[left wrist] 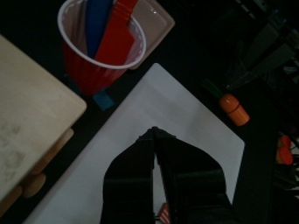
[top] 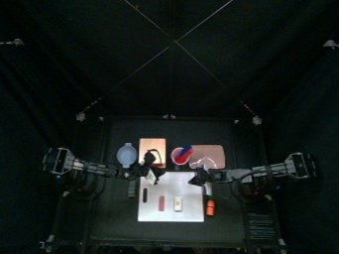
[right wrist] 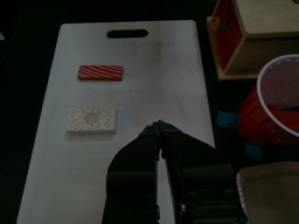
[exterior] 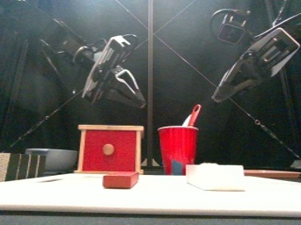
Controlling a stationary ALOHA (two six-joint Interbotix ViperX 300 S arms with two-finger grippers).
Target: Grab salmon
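A red cup was seen beside a white board, on which lay a red white-striped piece and a pale speckled piece.

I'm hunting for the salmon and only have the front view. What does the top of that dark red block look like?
Observer: The dark red piece has pale diagonal stripes across its top.
Operator: And the white one beside it?
Observer: The white piece is pale and speckled on top.
Operator: Is anything lying off the board?
Observer: Yes, an orange piece lies just off the edge of the cutting board.
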